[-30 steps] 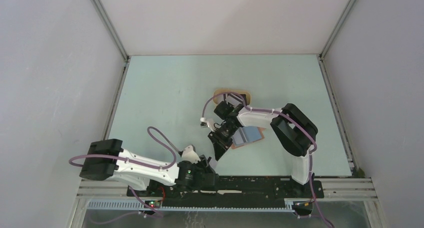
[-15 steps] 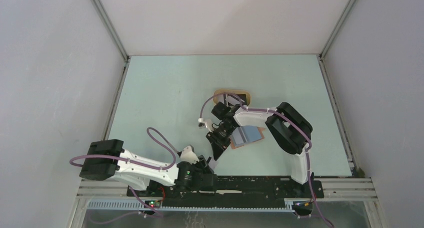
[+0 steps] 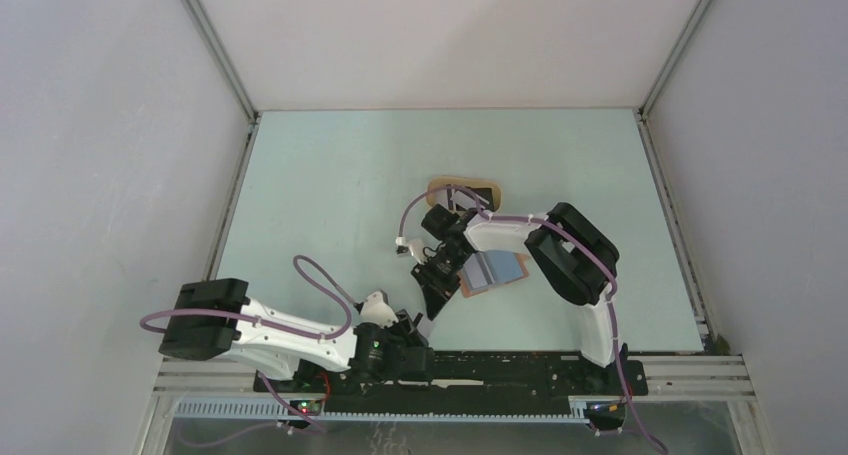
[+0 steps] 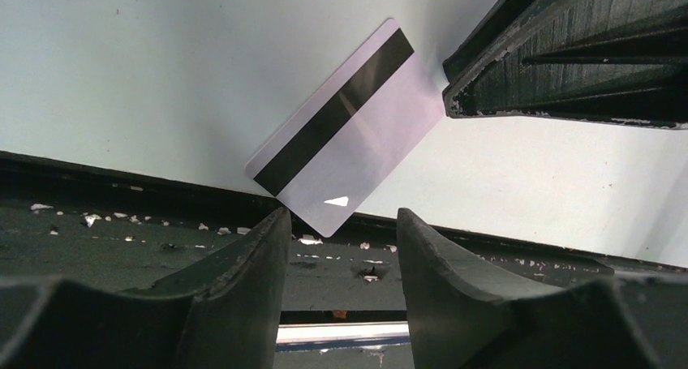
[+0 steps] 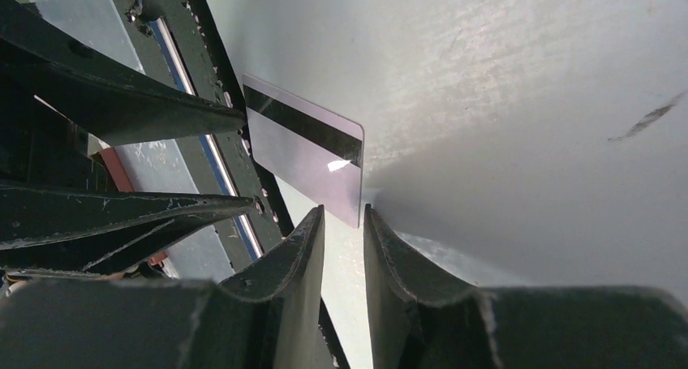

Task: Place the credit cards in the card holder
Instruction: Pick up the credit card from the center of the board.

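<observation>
A whitish credit card with a dark stripe (image 4: 349, 134) lies flat on the table at the near edge; it also shows in the right wrist view (image 5: 304, 154). My left gripper (image 4: 341, 223) is open, its jaws either side of the card's near corner without touching it. My right gripper (image 5: 343, 216) is only narrowly open and empty, with its tips at the card's other corner. The right gripper's fingers (image 4: 560, 53) show beyond the card. In the top view both grippers, left (image 3: 415, 333) and right (image 3: 436, 303), meet near the front rail. The card holder (image 3: 495, 271) lies open, blue side up.
An oval beige tray (image 3: 440, 187) stands behind the card holder with a dark card (image 3: 480, 195) in it. The black front rail (image 4: 122, 247) runs just under the left gripper. The left gripper's fingers (image 5: 122, 101) crowd the right wrist view's left side.
The right arm's elbow has shifted slightly to the left. Both grippers stay in about the same place by the card.
</observation>
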### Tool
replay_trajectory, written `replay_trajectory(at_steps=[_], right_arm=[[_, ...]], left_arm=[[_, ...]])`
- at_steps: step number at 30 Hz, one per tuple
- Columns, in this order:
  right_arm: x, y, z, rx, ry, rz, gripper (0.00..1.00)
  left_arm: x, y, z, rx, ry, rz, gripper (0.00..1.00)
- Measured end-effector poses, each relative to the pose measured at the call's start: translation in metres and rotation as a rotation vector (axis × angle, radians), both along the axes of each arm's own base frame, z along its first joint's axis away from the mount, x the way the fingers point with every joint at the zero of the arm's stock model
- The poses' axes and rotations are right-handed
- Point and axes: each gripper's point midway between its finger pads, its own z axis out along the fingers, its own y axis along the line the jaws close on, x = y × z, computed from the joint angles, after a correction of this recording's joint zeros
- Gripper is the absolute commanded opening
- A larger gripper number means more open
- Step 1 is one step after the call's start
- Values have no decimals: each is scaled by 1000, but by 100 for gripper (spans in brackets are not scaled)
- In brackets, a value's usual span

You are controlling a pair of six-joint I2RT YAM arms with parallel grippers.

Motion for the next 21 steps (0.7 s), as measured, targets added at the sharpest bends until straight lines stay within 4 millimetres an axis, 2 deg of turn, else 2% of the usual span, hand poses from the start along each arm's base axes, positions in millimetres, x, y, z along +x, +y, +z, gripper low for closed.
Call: replay_trajectory(at_steps=[21], right_arm=[[1,7,-3,-20,57,-2,32]], left_arm=[[4,-1,-4,-20,-3,12,57]])
